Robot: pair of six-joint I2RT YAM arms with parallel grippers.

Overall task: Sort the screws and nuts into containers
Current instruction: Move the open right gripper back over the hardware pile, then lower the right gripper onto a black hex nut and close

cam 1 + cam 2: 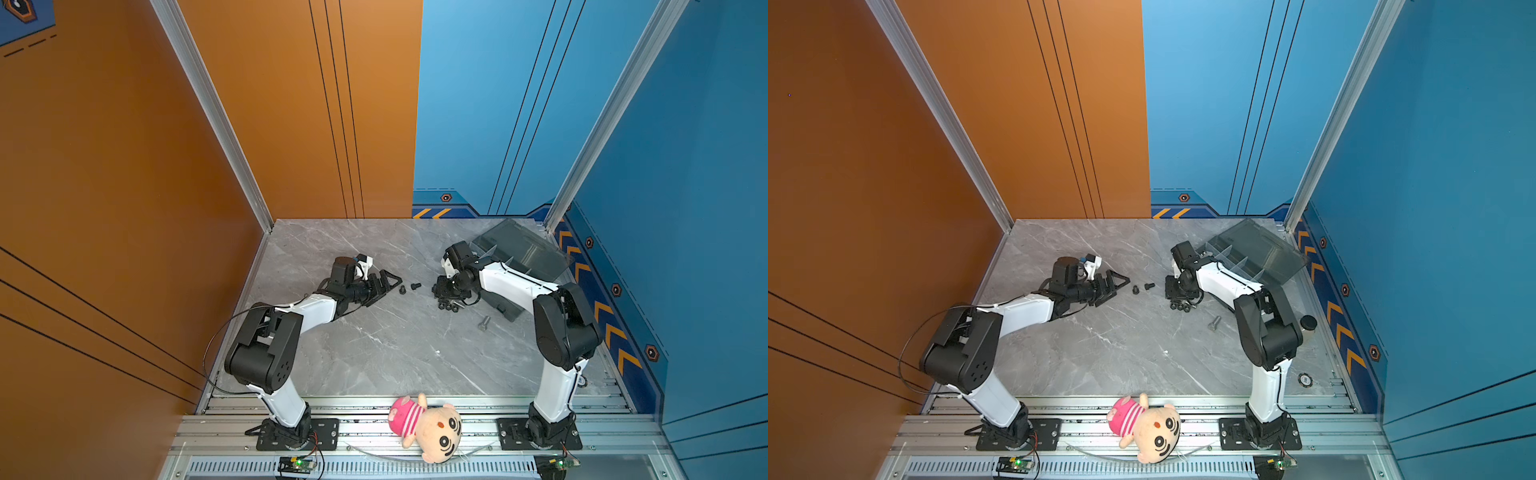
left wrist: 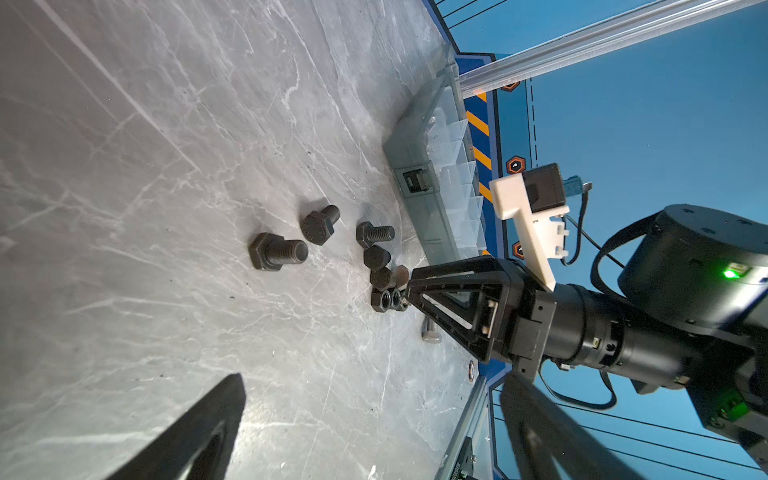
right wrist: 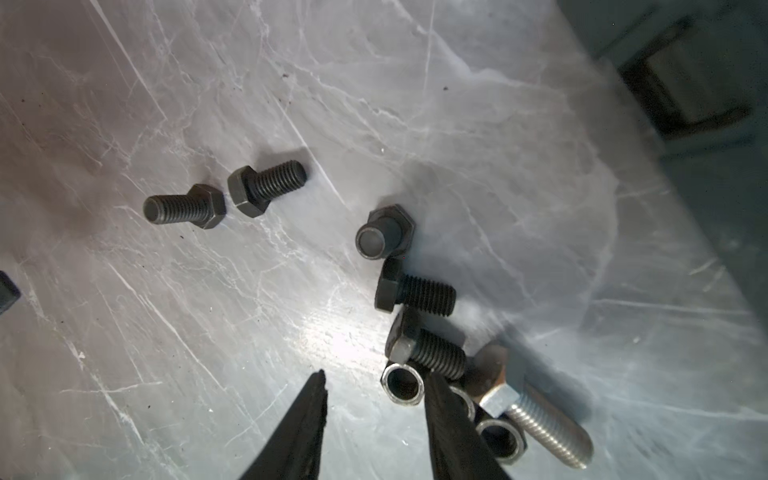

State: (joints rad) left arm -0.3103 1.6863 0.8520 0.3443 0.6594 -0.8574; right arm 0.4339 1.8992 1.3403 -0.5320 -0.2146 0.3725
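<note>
Right end effector (image 3: 374, 376) open, empty; one fingertip (image 3: 444, 407) just beside the nuts (image 3: 401, 386) among clustered black screws (image 3: 415, 291), right of centre in both top views. Grey organizer box (image 1: 519, 249) at upper right, lid raised. Left end effector (image 1: 388, 282) open, empty, near two stray screws (image 1: 415, 286).
</note>
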